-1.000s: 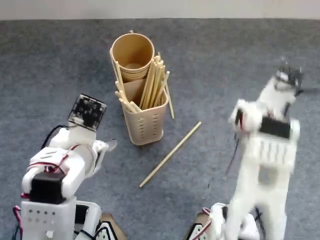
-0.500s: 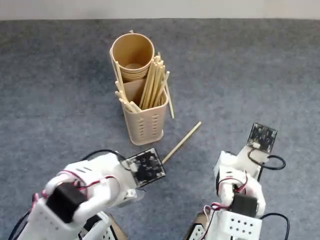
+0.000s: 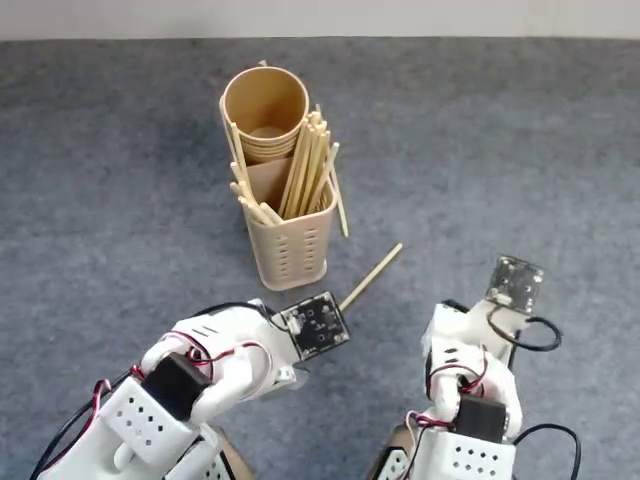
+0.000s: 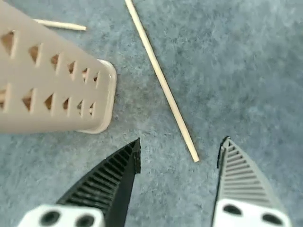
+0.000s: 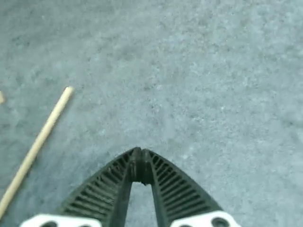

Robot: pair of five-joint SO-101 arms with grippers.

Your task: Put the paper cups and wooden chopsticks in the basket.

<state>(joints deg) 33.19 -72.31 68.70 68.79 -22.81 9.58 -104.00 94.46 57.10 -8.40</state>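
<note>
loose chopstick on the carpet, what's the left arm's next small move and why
Probably lower the open left pincer straight down and close it on the chopstick. The chopstick's near end lies between the two fingertips, flat on the carpet, beside the basket rather than in it.

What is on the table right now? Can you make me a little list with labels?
basket: on the grey table, holding cups and chopsticks
paper cups: stacked inside the basket
chopsticks in basket: a bunch beside the cups
loose chopstick: flat on the table next to the basket
left gripper: open, just above the loose chopstick's near end
right gripper: shut, empty, over bare table
</note>
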